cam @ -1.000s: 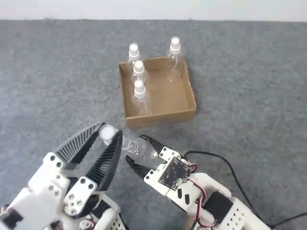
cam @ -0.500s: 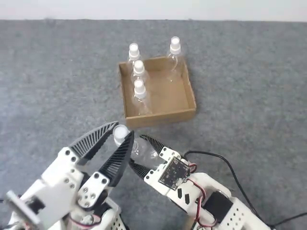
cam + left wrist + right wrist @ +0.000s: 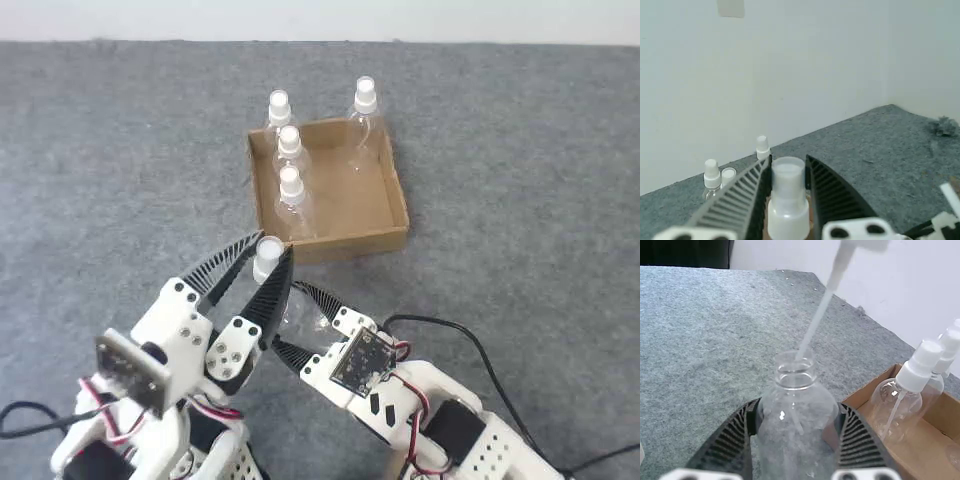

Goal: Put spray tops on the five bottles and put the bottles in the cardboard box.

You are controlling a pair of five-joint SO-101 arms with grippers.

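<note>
Capping last bottle; your right pincer clamps it; left pincer grips spray top, tube in neck; press down.

No lettering, number or sign can be read on the bottles or the cardboard box.

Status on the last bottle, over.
Left gripper: jaws shut on spray top. Right gripper: jaws shut on bottle. Tube in the neck, top not seated. Four capped bottles at box; nothing in the way.
</note>
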